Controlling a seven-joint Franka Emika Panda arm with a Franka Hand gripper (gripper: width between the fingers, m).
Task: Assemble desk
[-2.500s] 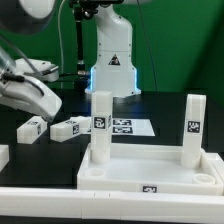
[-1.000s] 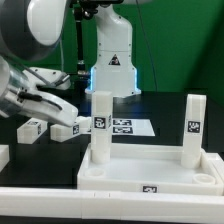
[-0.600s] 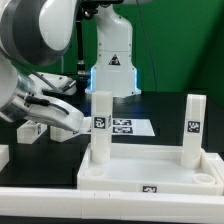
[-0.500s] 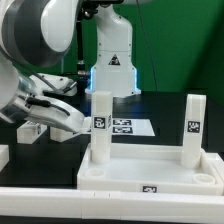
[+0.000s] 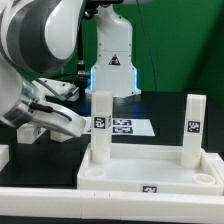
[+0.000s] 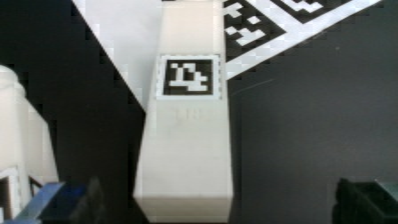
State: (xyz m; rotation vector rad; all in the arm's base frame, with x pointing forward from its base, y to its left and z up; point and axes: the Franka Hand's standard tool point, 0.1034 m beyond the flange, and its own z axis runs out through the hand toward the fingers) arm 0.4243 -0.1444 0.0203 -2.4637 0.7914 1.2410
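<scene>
The white desk tabletop [image 5: 150, 176] lies rim up, with two square white legs standing in its corner sockets, one on the exterior view's left [image 5: 100, 125] and one on its right [image 5: 194, 125]. My gripper [image 5: 76, 127] is low over the table beside the tabletop, covering a loose leg. In the wrist view that leg [image 6: 187, 120] lies flat with its tag up. It sits between the open fingers [image 6: 61, 202] of the gripper [image 6: 217, 208], with gaps on both sides.
A second loose leg [image 5: 28, 132] lies behind the arm and also shows in the wrist view [image 6: 18, 130]. The marker board [image 5: 125, 127] lies behind the tabletop and shows in the wrist view [image 6: 267, 30]. The robot base [image 5: 112, 60] stands at the back. A white bar [image 5: 60, 205] runs along the front.
The arm has swung toward the exterior view's right and lowered, so the gripper now covers the loose leg that was in plain sight earlier. The tabletop and its upright legs have not moved.
</scene>
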